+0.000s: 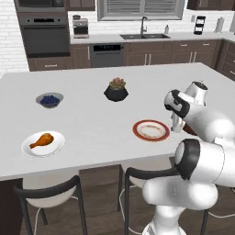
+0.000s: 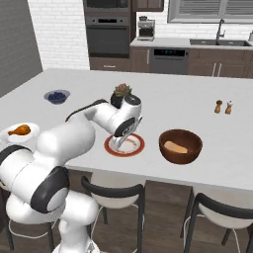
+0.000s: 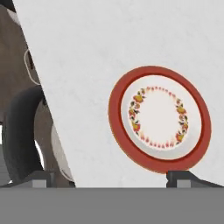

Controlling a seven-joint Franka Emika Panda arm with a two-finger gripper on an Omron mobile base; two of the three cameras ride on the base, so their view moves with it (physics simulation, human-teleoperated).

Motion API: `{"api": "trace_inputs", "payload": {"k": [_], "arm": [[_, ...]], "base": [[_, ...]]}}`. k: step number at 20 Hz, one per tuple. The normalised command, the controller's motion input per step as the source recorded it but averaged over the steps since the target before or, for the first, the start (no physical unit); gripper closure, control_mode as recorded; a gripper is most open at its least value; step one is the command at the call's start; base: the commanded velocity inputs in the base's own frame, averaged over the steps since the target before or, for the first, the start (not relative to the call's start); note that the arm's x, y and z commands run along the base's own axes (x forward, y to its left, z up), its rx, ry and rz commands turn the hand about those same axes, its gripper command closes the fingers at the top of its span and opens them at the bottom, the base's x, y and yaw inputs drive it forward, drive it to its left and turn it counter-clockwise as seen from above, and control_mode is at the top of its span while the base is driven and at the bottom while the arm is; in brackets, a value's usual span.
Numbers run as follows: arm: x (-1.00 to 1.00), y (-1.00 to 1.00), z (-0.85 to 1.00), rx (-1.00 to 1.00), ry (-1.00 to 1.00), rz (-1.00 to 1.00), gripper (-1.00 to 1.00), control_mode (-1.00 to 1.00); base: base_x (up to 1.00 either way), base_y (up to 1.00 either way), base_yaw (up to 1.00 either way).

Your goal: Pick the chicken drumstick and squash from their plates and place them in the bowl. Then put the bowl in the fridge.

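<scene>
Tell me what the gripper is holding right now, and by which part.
Nothing. The gripper is open above the empty red-rimmed plate, with no object between its fingertips.

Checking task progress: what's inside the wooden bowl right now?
The bowl holds the pale squash. No drumstick in it; that sits on the white plate. The bowl's near inner wall is hidden by its rim.

Kitchen with a white tabletop (image 1: pixel 92 124) and dark wood cabinets

A white brick wall (image 2: pixel 59 29), a wall oven (image 1: pixel 42 34), a sink (image 1: pixel 144 36) and a shuttered window (image 1: pixel 137 8) are seen far beyond the hand; black-backed stools (image 2: pixel 113 192) are tucked beneath it.
</scene>
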Motion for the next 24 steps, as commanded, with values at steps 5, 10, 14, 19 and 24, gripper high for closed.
{"api": "trace_inputs", "payload": {"k": [5, 10, 14, 19, 24], "arm": [[-0.07, 1.0, -0.09, -0.01, 0.0, -0.27, -1.0, -1.0], [0.0, 1.0, -0.16, -0.01, 0.0, -0.35, -1.0, -1.0], [-0.45, 0.95, -0.1, -0.05, -0.02, -0.02, -1.0, -1.0], [-0.06, 1.0, -0.01, -0.01, -0.05, -0.1, -1.0, -1.0], [0.18, 1.0, 0.0, 0.0, 0.0, -0.22, -1.0, -1.0]], "base": [[0.0, 0.0, 0.0], [0.0, 0.0, 0.0], [0.0, 0.0, 0.0], [0.0, 0.0, 0.0], [0.0, 0.0, 0.0]]}}
